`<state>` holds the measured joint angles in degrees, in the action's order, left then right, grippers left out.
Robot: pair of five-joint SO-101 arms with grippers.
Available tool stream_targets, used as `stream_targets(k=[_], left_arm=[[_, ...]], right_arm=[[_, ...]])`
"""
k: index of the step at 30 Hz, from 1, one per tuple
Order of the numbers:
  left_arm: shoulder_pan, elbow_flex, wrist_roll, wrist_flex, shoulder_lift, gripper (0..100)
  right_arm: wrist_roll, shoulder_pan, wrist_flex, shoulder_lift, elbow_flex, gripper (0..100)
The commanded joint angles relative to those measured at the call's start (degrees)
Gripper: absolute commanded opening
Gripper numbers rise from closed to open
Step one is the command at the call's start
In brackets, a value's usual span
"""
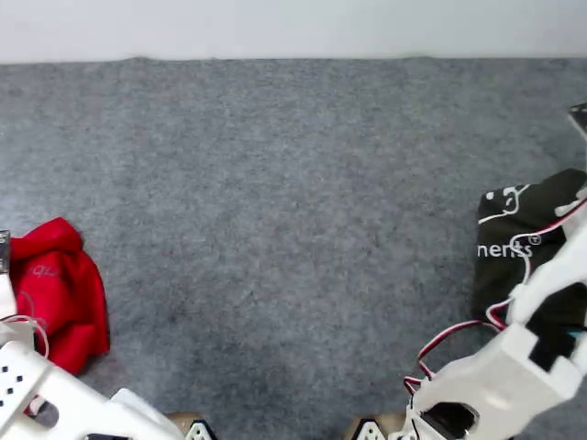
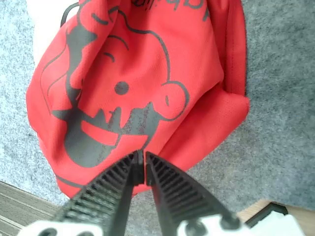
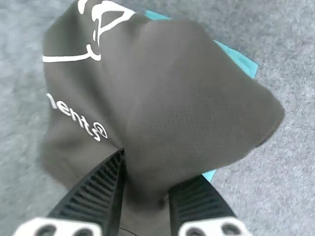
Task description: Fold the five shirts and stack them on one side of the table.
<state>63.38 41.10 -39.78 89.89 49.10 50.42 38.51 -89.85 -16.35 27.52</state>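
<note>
Grey felt desk [image 1: 293, 202] under a white wall [image 1: 293, 27]; red shirt [image 1: 60, 293] lies crumpled at the desk's left edge, just beside the left arm [image 1: 55, 399]; black shirt [image 1: 518, 238] with white print lies at the right edge, partly under the right arm [image 1: 514, 367], which carries red and white wires [image 1: 459, 328]; the two shirts are well apart, with bare felt between them. In the left wrist view the red shirt [image 2: 147, 73] shows a black cartoon print and lies bunched on the felt; the left fingers [image 2: 170, 189] are closed, with only a thin slit between them, tips over the shirt's near edge; cannot tell whether any cloth is pinched in the slit. In the right wrist view the black shirt [image 3: 172, 98] humps up toward the camera; the right fingers [image 3: 106, 189] are clamped on a bunch of its cloth, which fills the gap between them; a teal shirt [image 3: 238, 59] lies under the black one, touching it, with a corner showing on the far side and a sliver near one finger; both sit on the grey felt.
</note>
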Motion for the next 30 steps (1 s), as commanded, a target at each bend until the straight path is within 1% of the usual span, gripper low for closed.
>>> stream_targets(k=[1, 5, 9, 11, 15, 16, 21, 25, 26, 27, 30], left_arm=[[0.1, -0.3, -0.4, -0.9, 1.0, 2], [0.1, -0.3, -0.4, -0.9, 1.0, 2], [0.1, -0.3, -0.4, -0.9, 1.0, 2], [0.1, -0.3, -0.4, -0.9, 1.0, 2], [0.1, -0.3, -0.4, -0.9, 1.0, 2], [0.1, -0.3, -0.4, -0.9, 1.0, 2], [0.1, -0.3, -0.4, -0.9, 1.0, 2], [0.1, -0.3, -0.4, -0.9, 1.0, 2], [0.1, -0.3, -0.4, -0.9, 1.0, 2], [0.1, -0.2, -0.4, -0.9, 1.0, 2], [0.1, -0.2, -0.4, -0.9, 1.0, 2]], right_arm=[[0.4, 1.7, 5.2, -2.4, 1.0, 0.9], [0.4, 2.5, 9.6, -6.5, 1.0, 0.9], [0.4, 3.4, 10.8, -8.6, 1.1, 2.0], [0.4, 3.4, 10.8, -9.1, 1.1, 7.2], [0.4, 4.3, 10.8, -8.8, 1.1, 21.5], [0.3, 4.4, 10.7, -8.5, 1.6, 23.0], [0.2, 5.8, 7.9, -5.1, 8.0, 23.2], [0.1, 5.4, 2.9, -3.3, 9.4, 22.6], [0.1, 5.1, 1.7, -3.3, 9.3, 20.6], [0.2, 4.6, 0.7, -3.6, 9.1, 17.1], [0.3, 4.1, -0.8, -6.2, 9.1, 0.0]])
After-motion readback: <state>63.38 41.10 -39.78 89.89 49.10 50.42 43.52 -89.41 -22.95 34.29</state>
